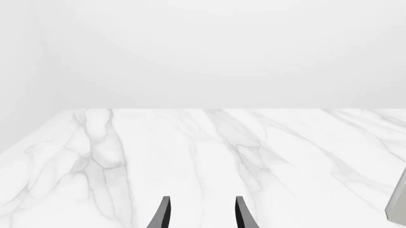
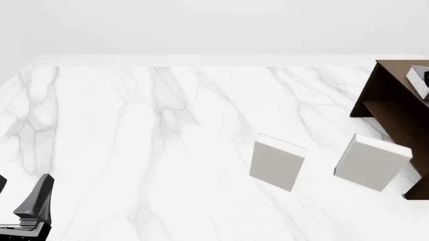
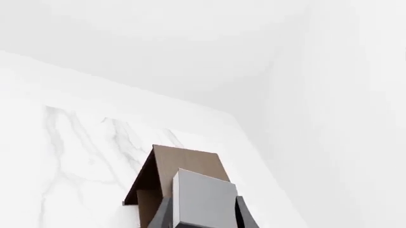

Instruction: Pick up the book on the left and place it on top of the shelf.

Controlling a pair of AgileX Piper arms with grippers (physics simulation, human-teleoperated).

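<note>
In the right wrist view the book (image 3: 204,197) shows as a grey slab between the two dark fingers of my right gripper (image 3: 201,214), which is open. It rests on the brown flat top of the shelf (image 3: 190,161). The front view catches only a corner of the book (image 2: 418,80), on the shelf (image 2: 395,108) at the right edge of the picture. My left gripper (image 2: 20,196) is open and holds nothing, low at the near left of the table; its fingers (image 1: 163,213) point over bare marble.
Two pale grey-white books (image 2: 278,161) (image 2: 372,161) stand on the marble table (image 2: 134,130), right of centre and just left of the shelf. The edge of one pale book (image 1: 398,199) shows in the left wrist view.
</note>
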